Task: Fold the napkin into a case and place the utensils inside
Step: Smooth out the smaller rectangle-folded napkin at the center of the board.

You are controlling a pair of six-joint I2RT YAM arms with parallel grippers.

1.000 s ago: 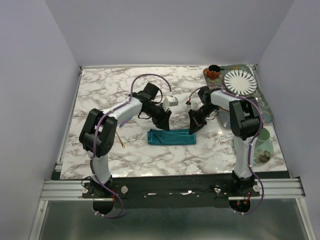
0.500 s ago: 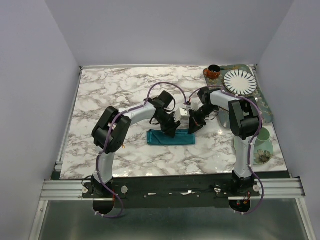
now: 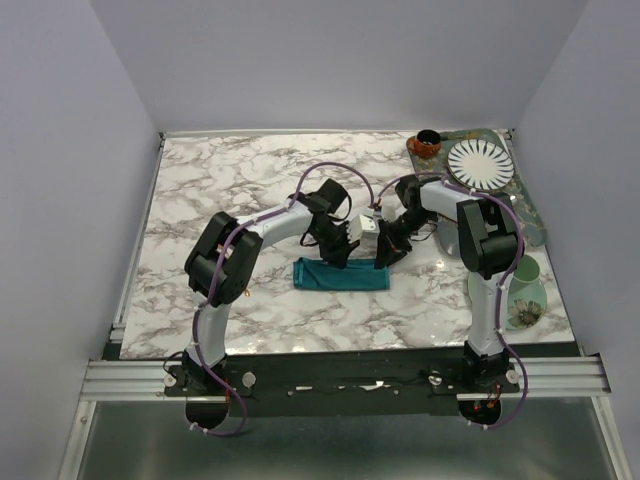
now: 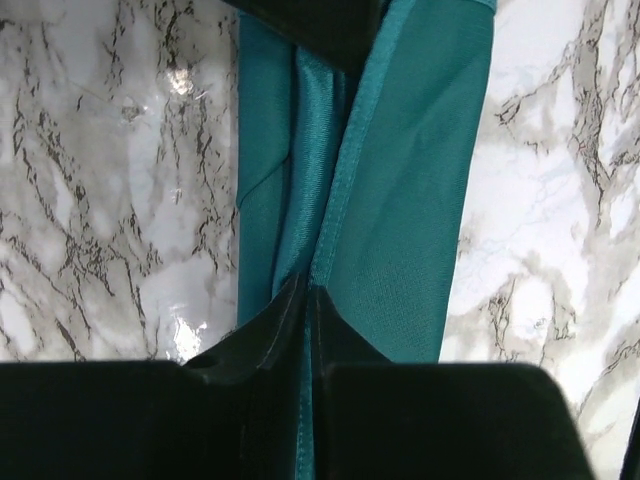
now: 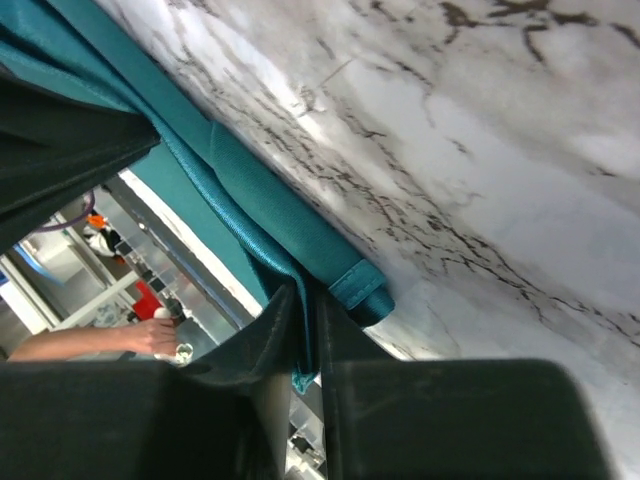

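1. The soft teal cloth napkin (image 3: 340, 276), already folded into a narrow strip, lay flat on the white-and-grey marble tabletop (image 3: 220, 180). Its far long edge ran just under both sets of fingertips.
2. The left gripper (image 4: 308, 295) had come down on that edge near the middle of the strip. Its black fingers (image 4: 255, 340) were together, and a raised seam of teal fabric ran straight into the pinch between them. The rest of the strip stretched away ahead of the tips. Gripping mid-edge probably served to lift one layer without dragging the whole fold.
3. The right gripper (image 5: 305, 300) sat at the strip's right end. Its fingers (image 5: 268, 345) were nearly together, with a sliver of teal cloth caught between them. The hemmed corner of the napkin poked out just to the right of the tips. Holding the corner looked meant to keep that end square.
4. In the overhead view the two pairs of fingertips were near each other on the same edge, though not touching. That suited two jobs: making a further fold, or opening a mouth for the utensils.
5. I judged the case close to formed. No utensil could be seen between or beside either pair of fingers.
6. The risk lay in uneven pulling, which could skew or unroll the soft layers.
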